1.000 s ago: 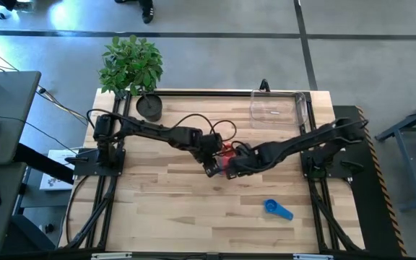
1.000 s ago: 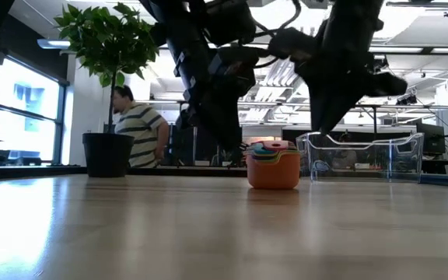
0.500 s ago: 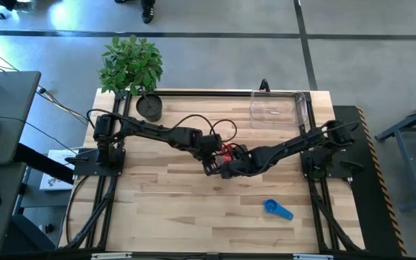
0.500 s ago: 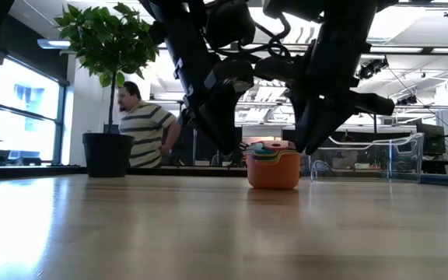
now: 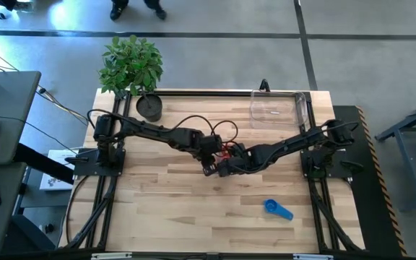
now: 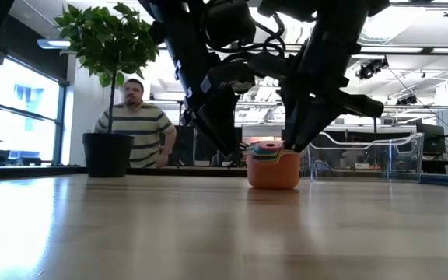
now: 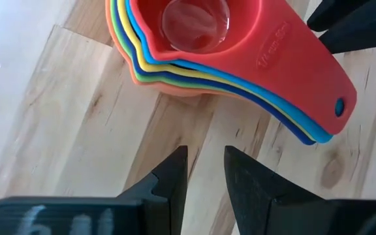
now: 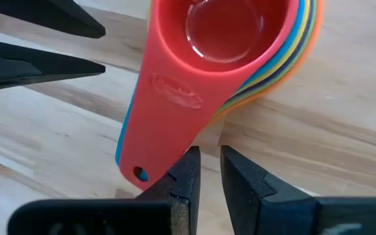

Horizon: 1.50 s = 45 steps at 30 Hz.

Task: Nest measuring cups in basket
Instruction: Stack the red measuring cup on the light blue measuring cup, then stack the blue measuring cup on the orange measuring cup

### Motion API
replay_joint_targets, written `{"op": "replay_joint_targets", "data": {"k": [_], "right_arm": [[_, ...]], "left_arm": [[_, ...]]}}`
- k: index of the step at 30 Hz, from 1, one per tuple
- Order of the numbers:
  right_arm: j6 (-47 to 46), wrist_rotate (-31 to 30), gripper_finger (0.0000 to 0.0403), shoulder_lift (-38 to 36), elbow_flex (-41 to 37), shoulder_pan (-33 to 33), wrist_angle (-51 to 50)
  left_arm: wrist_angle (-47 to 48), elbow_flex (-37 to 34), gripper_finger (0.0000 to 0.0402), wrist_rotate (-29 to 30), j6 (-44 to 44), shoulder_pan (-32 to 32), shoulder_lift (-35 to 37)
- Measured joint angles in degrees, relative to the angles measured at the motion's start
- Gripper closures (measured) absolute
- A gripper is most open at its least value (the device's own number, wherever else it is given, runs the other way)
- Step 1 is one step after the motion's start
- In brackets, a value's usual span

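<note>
Several measuring cups [image 5: 227, 151] stand nested in one stack on the table's middle, the orange one at the bottom [image 6: 273, 171] and the red one on top [image 7: 201, 32]. Their flat handles fan out together [image 8: 155, 124]. A lone blue cup [image 5: 276, 209] lies near the near edge. The clear basket [image 5: 279, 108] sits at the far right. My left gripper [image 7: 205, 173] hovers beside the stack, open by a narrow gap. My right gripper [image 8: 211, 170] is low at the handles' free ends, also open by a narrow gap. My right gripper has one finger [image 8: 181, 173] right beside the free end of the red handle [image 8: 139, 171], coming from above. I cannot tell whether it touches the handle. The stack rests upright on the table.
A black plant pot [image 5: 149, 107] with a green plant stands at the far left corner. A person in a striped shirt [image 6: 134, 124] walks in the room behind the table. Bare wood lies along the near side [image 5: 179, 209].
My right gripper has moved down and toward the table's left, from beside the stack to the handles' free ends close to my left gripper. The stack has stayed in place. The person in the background has turned toward the table.
</note>
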<state>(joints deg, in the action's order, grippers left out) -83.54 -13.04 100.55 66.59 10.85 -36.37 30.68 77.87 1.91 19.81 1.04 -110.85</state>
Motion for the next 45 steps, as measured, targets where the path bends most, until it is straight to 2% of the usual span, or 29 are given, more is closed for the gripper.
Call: {"op": "replay_joint_targets", "data": {"k": [9,15,20,28,32,40,45], "right_arm": [[1.2,3.1,0.0351,0.0,0.2,0.0,2.0],[2.5,7.2,0.0351,-0.9,0.1,0.1,-3.0],[2.6,8.1,0.0351,-5.2,0.1,1.7,-10.1],[3.2,8.2,0.0351,-12.5,0.1,7.2,-20.9],[7.3,10.1,0.0351,-13.3,0.1,10.0,-23.8],[17.0,13.1,0.0351,-13.2,-0.1,14.5,-26.0],[18.7,18.0,0.0351,-13.1,-5.0,16.6,-22.1]], "left_arm": [[-1.0,0.1,0.0312,0.5,0.0,0.1,0.0],[0.1,0.3,0.0312,-0.2,-0.2,0.1,0.0],[1.5,0.3,0.0312,-3.4,-0.3,0.1,1.4],[2.2,0.3,0.0312,-3.4,-1.7,0.2,6.1],[2.6,0.3,0.0312,-3.3,-2.4,0.7,8.8],[2.5,0.3,0.0312,-3.0,-2.4,2.5,15.1],[2.3,0.3,0.0312,-2.7,-2.5,4.3,18.4]]}}
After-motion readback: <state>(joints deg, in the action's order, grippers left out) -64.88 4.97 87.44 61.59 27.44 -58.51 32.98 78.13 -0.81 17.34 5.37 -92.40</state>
